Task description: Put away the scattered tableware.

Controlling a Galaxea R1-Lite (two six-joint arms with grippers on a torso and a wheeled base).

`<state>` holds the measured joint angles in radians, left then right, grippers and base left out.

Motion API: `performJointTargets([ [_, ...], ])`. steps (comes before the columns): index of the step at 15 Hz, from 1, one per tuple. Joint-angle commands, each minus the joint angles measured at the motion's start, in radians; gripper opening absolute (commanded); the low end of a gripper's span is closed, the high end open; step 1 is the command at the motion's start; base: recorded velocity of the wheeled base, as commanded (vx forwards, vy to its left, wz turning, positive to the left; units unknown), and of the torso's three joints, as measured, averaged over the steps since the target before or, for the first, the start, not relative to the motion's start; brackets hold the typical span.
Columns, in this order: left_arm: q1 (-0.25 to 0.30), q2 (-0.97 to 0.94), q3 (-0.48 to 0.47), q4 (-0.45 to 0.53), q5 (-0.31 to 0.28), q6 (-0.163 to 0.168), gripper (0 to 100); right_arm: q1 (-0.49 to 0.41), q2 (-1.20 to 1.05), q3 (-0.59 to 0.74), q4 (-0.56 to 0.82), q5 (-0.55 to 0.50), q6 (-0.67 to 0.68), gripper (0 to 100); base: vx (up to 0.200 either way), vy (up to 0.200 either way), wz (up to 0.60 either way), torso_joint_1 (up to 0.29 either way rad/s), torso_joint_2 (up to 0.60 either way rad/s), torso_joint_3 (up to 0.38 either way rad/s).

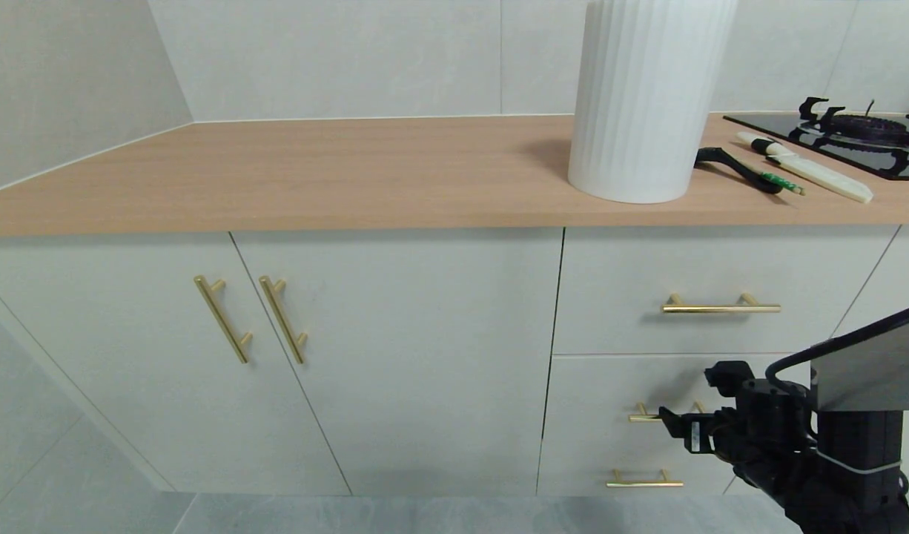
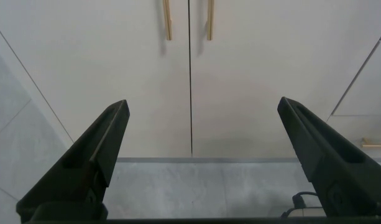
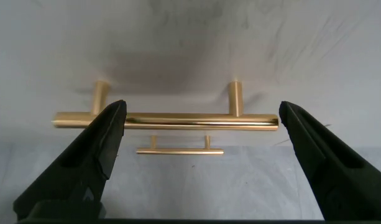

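The step in hand looks like opening a drawer to stow the tableware, none of which is picked up yet. The right gripper (image 1: 673, 424) sits low before the drawers, near the middle handle (image 3: 171, 119) but apart from it. Its jaws are spread wide and hold nothing. In the right wrist view they spread along the bar's own line, from the left post to past the right one, so closing as they stand would likely not pinch it. The next move probably calls for a wrist roll so the jaws cross the bar between the posts, then a short advance, a firm close and a straight pull. The bottom handle (image 1: 645, 483) lies just beneath and the top handle (image 1: 721, 306) well above, so a vertical miss is the risk. The left gripper (image 2: 202, 106) hangs low facing the cupboard doors (image 2: 190, 81), jaws wide and empty, well clear of the drawers. The tableware lies on the desk (image 1: 313, 170): a black utensil (image 1: 736, 169) and a white knife (image 1: 810, 172), between the ribbed holder (image 1: 647, 96) and the hob (image 1: 862, 137), close to the front edge. The floor (image 1: 425, 515) gives the drawer room to slide out.
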<state>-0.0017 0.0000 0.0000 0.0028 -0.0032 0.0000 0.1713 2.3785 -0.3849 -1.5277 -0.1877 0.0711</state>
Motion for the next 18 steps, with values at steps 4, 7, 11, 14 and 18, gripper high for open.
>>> performJointTargets([
  [4,0.0,0.0,0.0,0.0,0.0,0.0,100,0.001,0.038,-0.026,0.0,-0.018,-0.001,100,0.0,0.0,0.0,0.0,0.0,0.0],
  [7,0.0,0.0,0.0,0.0,0.0,0.0,100,0.001,0.051,-0.017,0.0,-0.018,-0.001,100,0.0,0.0,0.0,0.0,0.0,0.0],
  [11,0.0,0.0,0.0,0.0,0.0,0.0,100,0.001,0.053,-0.008,0.003,-0.018,-0.002,100,0.0,0.0,0.0,0.0,0.0,0.0],
  [14,0.0,0.0,0.0,0.0,0.0,0.0,100,0.001,0.028,0.035,0.004,-0.018,-0.004,100,0.0,0.0,0.0,0.0,0.0,0.0],
  [18,0.0,0.0,0.0,0.0,0.0,0.0,100,0.051,-0.277,0.149,0.236,-0.007,-0.074,100,0.0,0.0,0.0,0.0,0.0,0.0],
])
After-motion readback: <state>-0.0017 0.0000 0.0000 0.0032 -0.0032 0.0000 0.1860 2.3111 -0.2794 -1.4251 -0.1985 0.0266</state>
